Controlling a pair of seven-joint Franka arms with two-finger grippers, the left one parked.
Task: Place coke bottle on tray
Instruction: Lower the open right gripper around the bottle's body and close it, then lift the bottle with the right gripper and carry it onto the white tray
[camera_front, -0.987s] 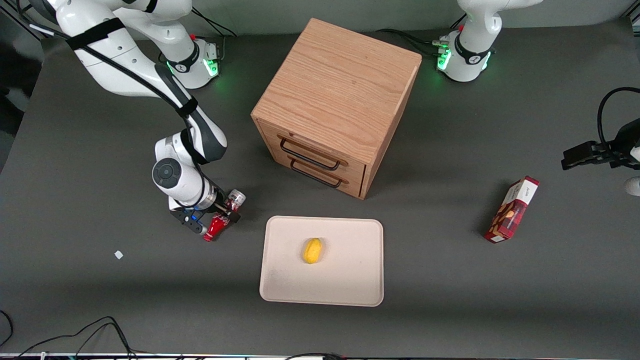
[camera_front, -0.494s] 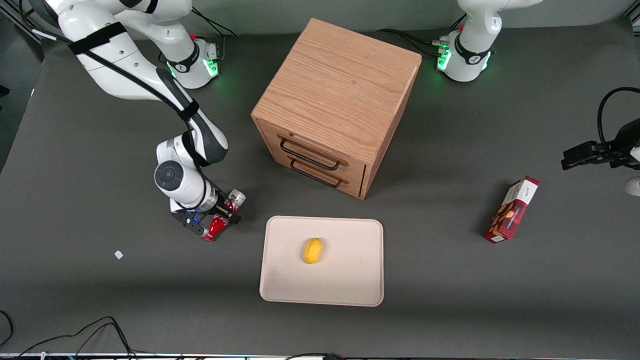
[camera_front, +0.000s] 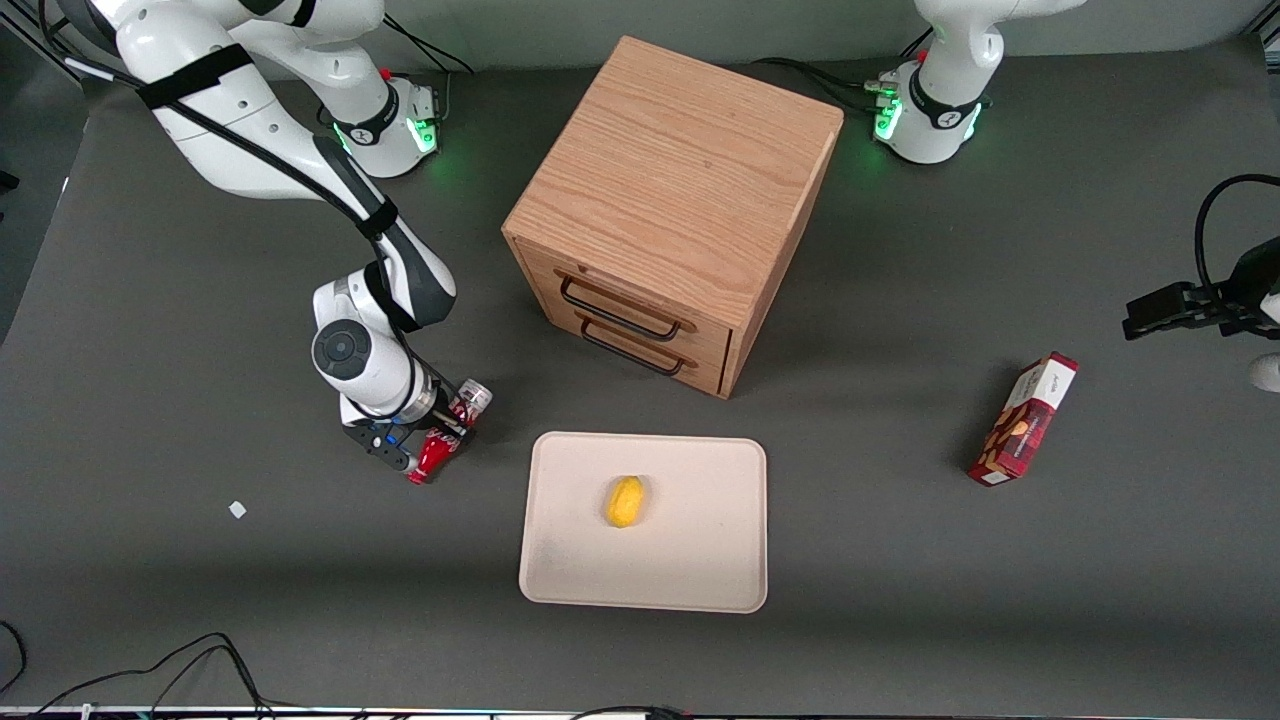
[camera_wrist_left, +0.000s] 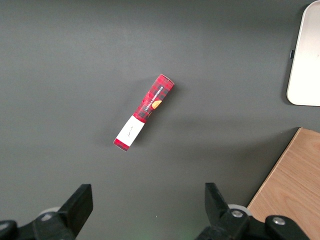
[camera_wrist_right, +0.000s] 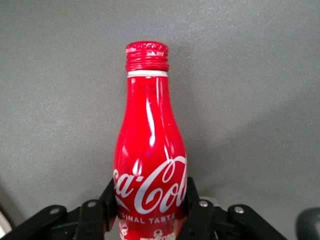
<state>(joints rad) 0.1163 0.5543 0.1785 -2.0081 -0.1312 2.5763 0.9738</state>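
The coke bottle (camera_front: 428, 462) is red with white script and lies on the dark table, its neck nearer the front camera and its silver base toward the cabinet. My right gripper (camera_front: 436, 445) is down over its body, and both fingers (camera_wrist_right: 192, 196) press on the bottle's sides (camera_wrist_right: 150, 150). The gripper (camera_wrist_right: 150, 200) is shut on the bottle. The cream-beige tray (camera_front: 700, 575) lies flat beside the bottle, toward the parked arm's end, a short gap away. A yellow fruit (camera_front: 626, 501) rests on the tray.
A wooden two-drawer cabinet (camera_front: 680, 180) stands farther from the front camera than the tray. A red snack box (camera_front: 1024, 418) lies toward the parked arm's end and shows in the left wrist view (camera_wrist_left: 144, 112). A small white scrap (camera_front: 237, 509) lies on the table.
The right wrist has barely moved over the bottle. The bottle has barely moved; the tray and fruit are unchanged.
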